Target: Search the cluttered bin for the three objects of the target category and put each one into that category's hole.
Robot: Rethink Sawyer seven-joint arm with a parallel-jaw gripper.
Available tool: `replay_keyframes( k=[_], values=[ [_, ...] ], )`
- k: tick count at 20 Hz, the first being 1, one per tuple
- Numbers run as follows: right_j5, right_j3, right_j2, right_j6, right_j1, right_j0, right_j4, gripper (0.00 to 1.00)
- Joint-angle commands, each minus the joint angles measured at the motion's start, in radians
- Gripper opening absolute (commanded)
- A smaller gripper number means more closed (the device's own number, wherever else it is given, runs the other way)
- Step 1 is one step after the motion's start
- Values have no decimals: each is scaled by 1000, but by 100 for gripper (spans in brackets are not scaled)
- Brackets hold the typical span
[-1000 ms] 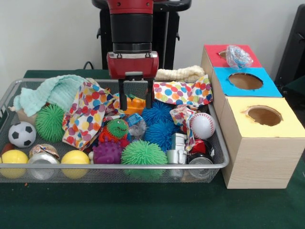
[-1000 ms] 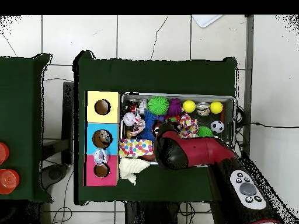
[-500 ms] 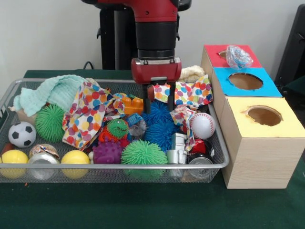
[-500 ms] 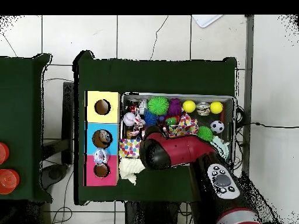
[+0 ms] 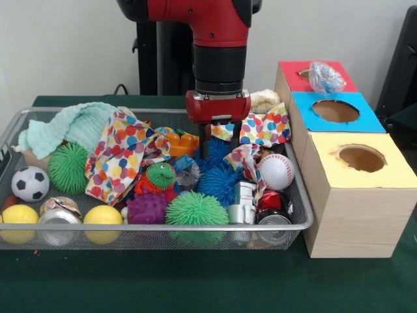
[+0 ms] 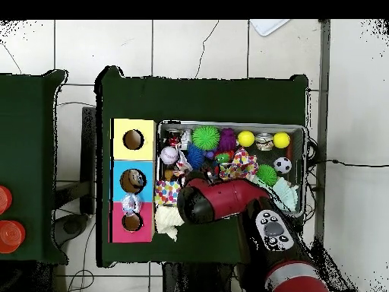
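The wire mesh bin (image 5: 156, 227) holds a heap of toys and cloths. My gripper (image 5: 219, 140) hangs open and empty at the bin's back, right over the blue spiky balls (image 5: 218, 176) and touching the edge of a polka-dot cloth (image 5: 260, 130). One crumpled clear bottle (image 5: 326, 77) lies on the red surround, beside the blue-surround hole (image 5: 335, 111). A crumpled clear thing with blue on it (image 5: 186, 171) lies mid-bin; I cannot tell whether it is a bottle. In the overhead view my arm (image 6: 220, 199) hides the gripper; the bottle (image 6: 131, 203) and the blue hole (image 6: 133, 180) show.
The red-surround hole (image 5: 303, 73) and the yellow-surround hole (image 5: 360, 158) flank the blue one. The bin also holds metal cans (image 5: 57, 218), yellow balls (image 5: 103, 216), a baseball (image 5: 277, 171), a football (image 5: 30, 183), green spiky balls (image 5: 195, 210) and a mint cloth (image 5: 78, 124).
In the front view my arm has moved to the right, from above the orange block to above the blue spiky balls and the polka-dot cloth. The bottle on the red surround has not moved.
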Motion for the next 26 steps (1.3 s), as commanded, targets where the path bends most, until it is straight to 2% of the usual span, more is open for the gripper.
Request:
replay_keyframes(
  k=[1, 12, 20, 23, 26],
  values=[
    [8, -72, -28, 27, 6, -19, -63, 100],
    [88, 11, 68, -8, -108, -107, -18, 100],
    [8, -29, 14, 47, -34, -61, -52, 100],
    [-38, -48, 11, 74, 20, -58, -46, 100],
    [-52, -53, 20, 88, 39, -59, -32, 100]
  ],
)
